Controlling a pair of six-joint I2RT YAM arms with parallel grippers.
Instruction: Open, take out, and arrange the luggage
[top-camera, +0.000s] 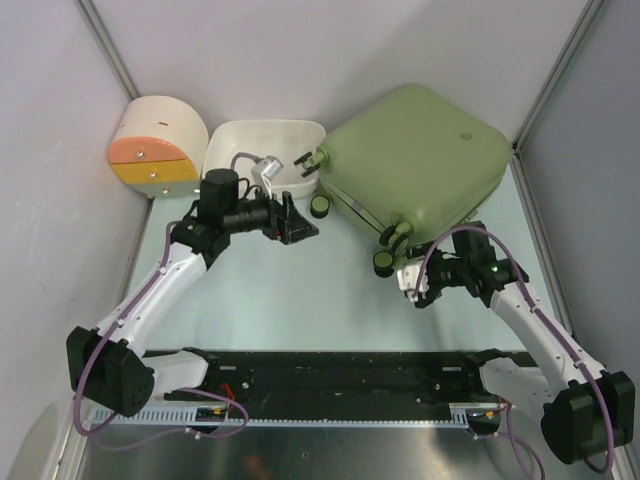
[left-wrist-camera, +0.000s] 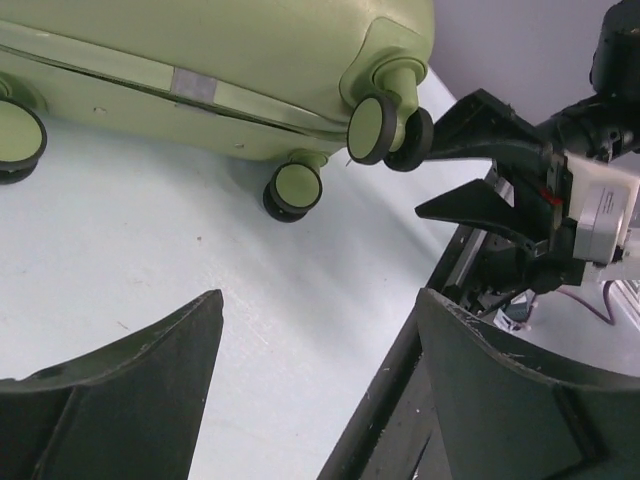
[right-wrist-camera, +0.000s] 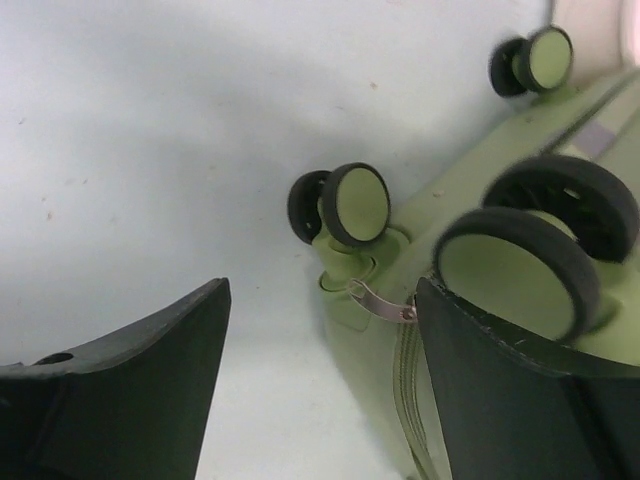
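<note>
The luggage (top-camera: 415, 155), an olive-green hard-shell case, lies closed at the back right with its wheels toward me. My left gripper (top-camera: 300, 222) hovers left of its wheel end, open. In the left wrist view the left gripper (left-wrist-camera: 320, 310) has only bare table between its fingers, and the luggage (left-wrist-camera: 200, 50) is ahead. My right gripper (top-camera: 410, 285) sits just in front of the near wheels, open. In the right wrist view the right gripper (right-wrist-camera: 320, 295) frames the luggage's (right-wrist-camera: 470, 200) corner. A silver zipper pull (right-wrist-camera: 380, 300) lies close to the right finger, not pinched.
A white tub (top-camera: 222, 140) stands at the back, left of the luggage. The round cream drawer box (top-camera: 155, 145) with an orange front is at the back left. Grey walls close in both sides. A black rail (top-camera: 330, 375) runs along the near edge.
</note>
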